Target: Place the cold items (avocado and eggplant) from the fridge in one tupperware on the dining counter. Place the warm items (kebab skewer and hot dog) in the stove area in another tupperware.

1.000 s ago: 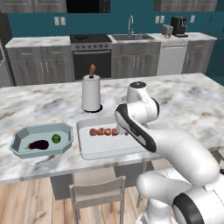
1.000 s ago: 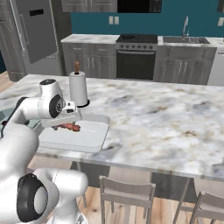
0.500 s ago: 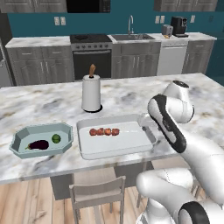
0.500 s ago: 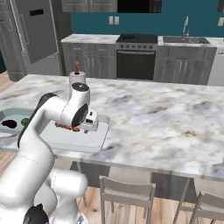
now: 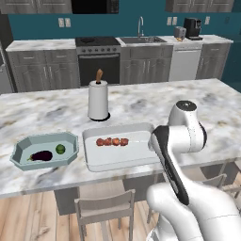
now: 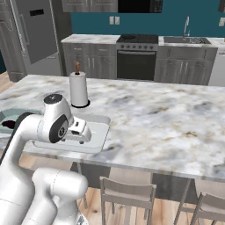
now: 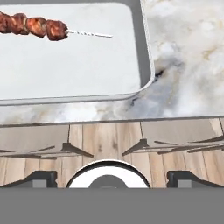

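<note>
The kebab skewer [image 5: 112,141] [image 7: 33,25] lies in the white rectangular tupperware [image 5: 141,157] [image 6: 102,132] [image 7: 146,52] on the dining counter. To its left, a teal tupperware [image 5: 21,149] [image 6: 9,115] holds the dark eggplant [image 5: 41,155] and the green avocado [image 5: 60,149]. My gripper [image 7: 112,177] [image 6: 83,135] hangs open and empty over the white tupperware's near right corner, at the counter's front edge. Its fingertips [image 7: 41,177] stand wide apart. The hot dog is out of view.
A paper towel roll [image 5: 98,100] [image 6: 79,89] stands just behind the white tupperware. Stools [image 5: 106,214] [image 6: 127,193] are tucked under the counter's front edge. The stove [image 5: 99,54], the sink and the fridge [image 6: 37,33] line the back wall.
My arm has drawn back from above the kebab skewer and folded toward the counter's front edge. The skewer stays lying in the white tupperware. The gripper remains open.
</note>
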